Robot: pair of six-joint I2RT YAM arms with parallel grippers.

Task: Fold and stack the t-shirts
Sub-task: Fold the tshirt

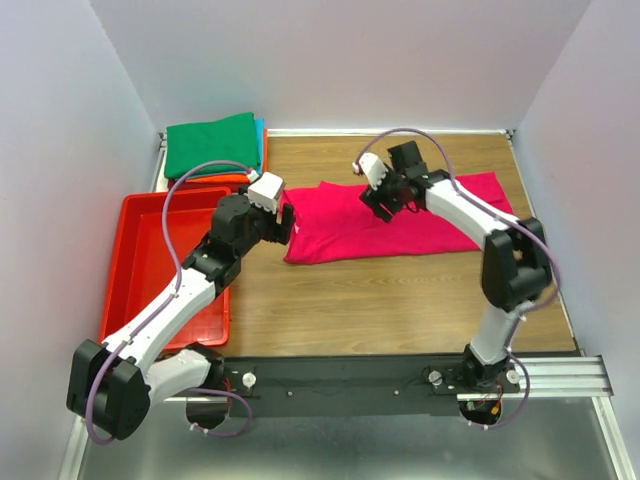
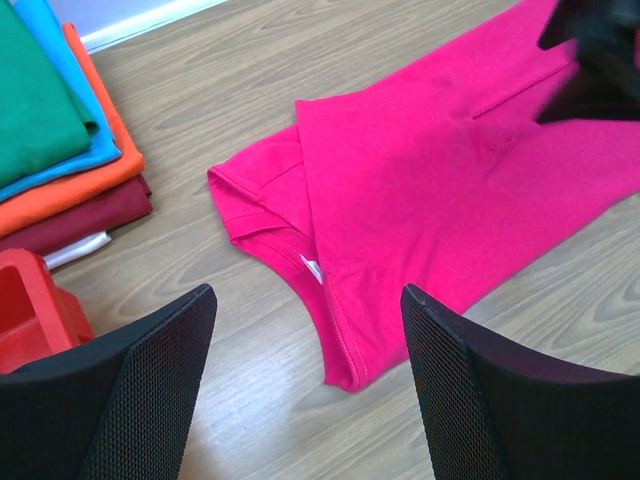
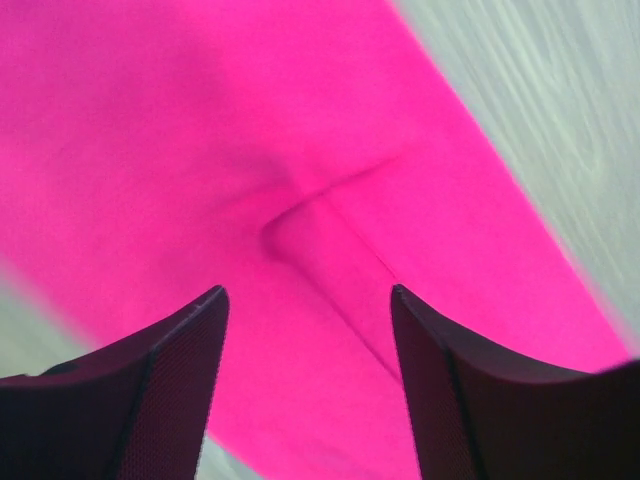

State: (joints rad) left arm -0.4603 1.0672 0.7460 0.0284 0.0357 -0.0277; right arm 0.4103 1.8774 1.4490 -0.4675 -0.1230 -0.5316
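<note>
A magenta-pink t-shirt [image 1: 400, 225] lies partly folded into a long band across the wooden table; it also shows in the left wrist view [image 2: 440, 180] and the right wrist view [image 3: 250, 150]. A stack of folded shirts [image 1: 213, 148], green on top over teal-blue, orange and dark red, sits at the back left, seen too in the left wrist view [image 2: 55, 140]. My left gripper [image 1: 288, 222] is open and empty just off the shirt's left end, near its collar [image 2: 318, 268]. My right gripper [image 1: 382, 205] is open and empty, low over the shirt's middle, above a crease [image 3: 320, 200].
A red plastic tray [image 1: 150, 260] lies at the left under my left arm. White walls close the table at the back and both sides. Bare wood [image 1: 400, 300] lies between the shirt and the front rail.
</note>
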